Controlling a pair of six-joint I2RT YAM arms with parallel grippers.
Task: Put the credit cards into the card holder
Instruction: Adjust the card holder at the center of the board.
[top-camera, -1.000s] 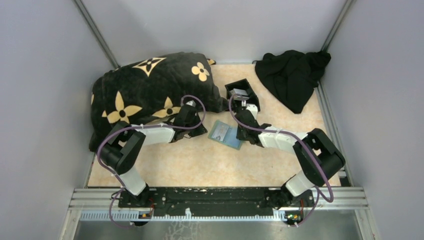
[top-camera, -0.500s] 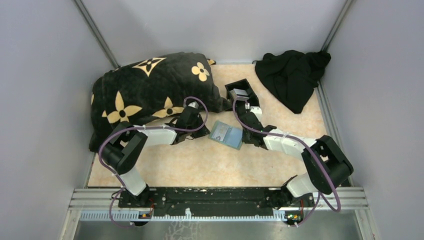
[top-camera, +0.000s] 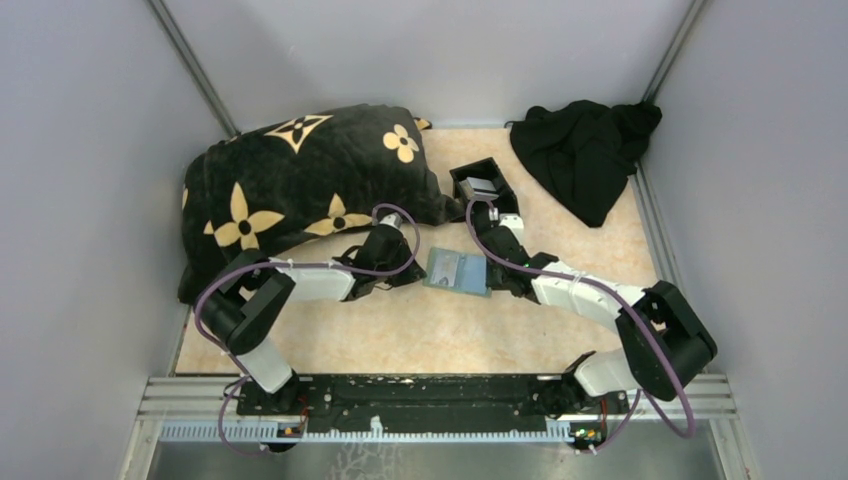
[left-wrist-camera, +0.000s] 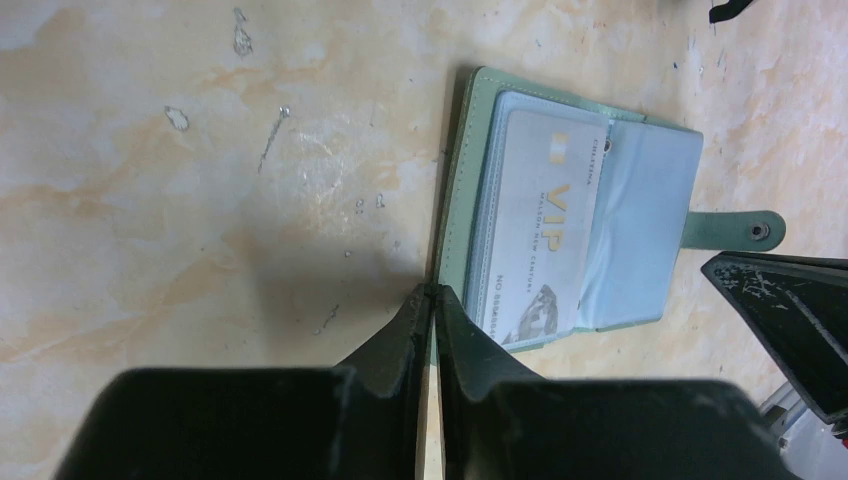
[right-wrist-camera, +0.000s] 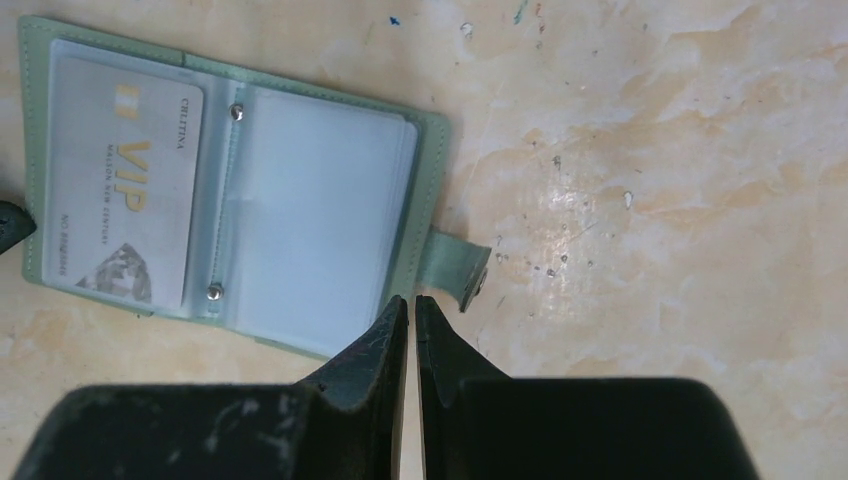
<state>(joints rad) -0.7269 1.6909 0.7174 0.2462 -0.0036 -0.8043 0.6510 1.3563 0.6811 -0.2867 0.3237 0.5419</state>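
Note:
The card holder (top-camera: 457, 271) lies open and flat on the table between both grippers, a sage green cover with pale blue pockets (left-wrist-camera: 640, 210) (right-wrist-camera: 310, 200). One silvery credit card marked VIP (left-wrist-camera: 545, 230) (right-wrist-camera: 120, 200) sits in its left pocket. My left gripper (left-wrist-camera: 433, 290) (top-camera: 415, 268) is shut, its tips touching the holder's left edge. At the holder's right edge, beside the snap strap (right-wrist-camera: 455, 270), the tips of my right gripper (right-wrist-camera: 412, 300) (top-camera: 492, 275) are shut too. Nothing shows between either pair of jaws.
A small black open-topped box (top-camera: 484, 182) with something pale inside stands just behind the right gripper. A large black pillow with tan flowers (top-camera: 300, 180) fills the back left. A black cloth (top-camera: 585, 150) lies at the back right.
The card holder has turned from tilted to nearly level. My left gripper has moved right up to its edge, and the right arm's elbow has swung out to the right.

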